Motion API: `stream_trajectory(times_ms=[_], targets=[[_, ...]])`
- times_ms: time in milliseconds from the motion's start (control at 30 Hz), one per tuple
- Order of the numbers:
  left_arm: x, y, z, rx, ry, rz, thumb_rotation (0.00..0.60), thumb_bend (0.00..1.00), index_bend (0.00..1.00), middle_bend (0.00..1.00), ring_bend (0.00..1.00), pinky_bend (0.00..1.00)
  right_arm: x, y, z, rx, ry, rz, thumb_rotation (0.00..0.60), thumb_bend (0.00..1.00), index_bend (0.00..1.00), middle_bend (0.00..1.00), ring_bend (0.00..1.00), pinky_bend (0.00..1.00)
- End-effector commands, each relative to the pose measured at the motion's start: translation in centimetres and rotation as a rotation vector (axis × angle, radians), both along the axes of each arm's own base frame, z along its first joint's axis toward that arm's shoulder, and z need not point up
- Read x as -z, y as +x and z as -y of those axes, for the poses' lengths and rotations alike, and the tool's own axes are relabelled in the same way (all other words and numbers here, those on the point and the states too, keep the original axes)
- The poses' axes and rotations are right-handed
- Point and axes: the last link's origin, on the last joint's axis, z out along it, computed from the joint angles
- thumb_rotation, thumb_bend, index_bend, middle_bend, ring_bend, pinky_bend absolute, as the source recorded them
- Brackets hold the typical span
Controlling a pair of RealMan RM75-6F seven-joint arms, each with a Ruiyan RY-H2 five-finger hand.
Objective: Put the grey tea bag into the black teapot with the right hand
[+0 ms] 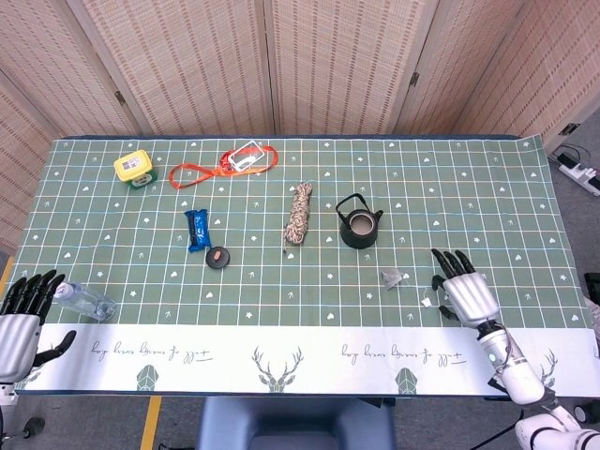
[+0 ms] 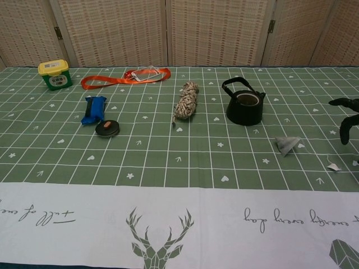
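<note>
Since the bag isn't picked up yet, here's how things sit:

right hand [image 1: 461, 293]: lower right of the head view, over the tabletop [image 1: 525, 187], fingers spread, holds nothing. It sits just right of the tea bag, prob. so it can reach in from that side. In the chest view only dark fingertips [image 2: 344, 129] peek in at the right edge.

grey tea bag [image 1: 392, 277]: lies flat on the green cloth, lower right of middle, w/ its thread running to a small white tag [image 1: 427, 302] near the hand. Nothing touches it.

black teapot [image 1: 359, 228]: stands upright, up & left of the bag, near it. Lid is off, so the top is open for the bag to drop in.

lid [image 1: 217, 257]: prob. the small dark round thing, left of middle, well apart from the pot.

left hand [image 1: 21, 314]: lower left corner, fingers spread, holds nothing, just beside a clear bottle [image 1: 86, 302]. It waits out of the way, since the job is for the other hand.

next: I think the hand must move left & pinch the bag.
</note>
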Motion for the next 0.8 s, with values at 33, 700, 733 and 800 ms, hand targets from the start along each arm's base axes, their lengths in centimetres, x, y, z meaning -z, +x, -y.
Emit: stream_trajectory(times_ms=[33, 700, 733, 800], targets=[[0.0, 0.0, 0.0, 0.002, -0.002, 0.000, 0.600, 0.26, 0.03, 0.00, 0.01, 0.04, 0.6, 0.3, 0.3, 0.000, 0.013, -0.017, 0.600, 0.28, 0.45, 0.00, 0.00, 0.00], [0.1, -0.1, 0.0, -0.002, -0.010, -0.008, 0.600, 0.27, 0.05, 0.00, 0.01, 0.04, 2.7, -0.4, 1.1, 0.049, 0.057, -0.033, 0.600, 0.28, 0.51, 0.00, 0.00, 0.00], [0.1, 0.0, 0.0, -0.002, -0.010, -0.008, 0.600, 0.27, 0.05, 0.00, 0.01, 0.04, 2.8, -0.3, 1.2, 0.051, 0.060, -0.034, 0.600, 0.28, 0.51, 0.00, 0.00, 0.00], [0.1, -0.1, 0.0, -0.002, -0.010, -0.008, 0.600, 0.27, 0.05, 0.00, 0.02, 0.04, 3.0, -0.3, 1.4, 0.050, 0.063, -0.039, 0.600, 0.28, 0.51, 0.00, 0.00, 0.00]])
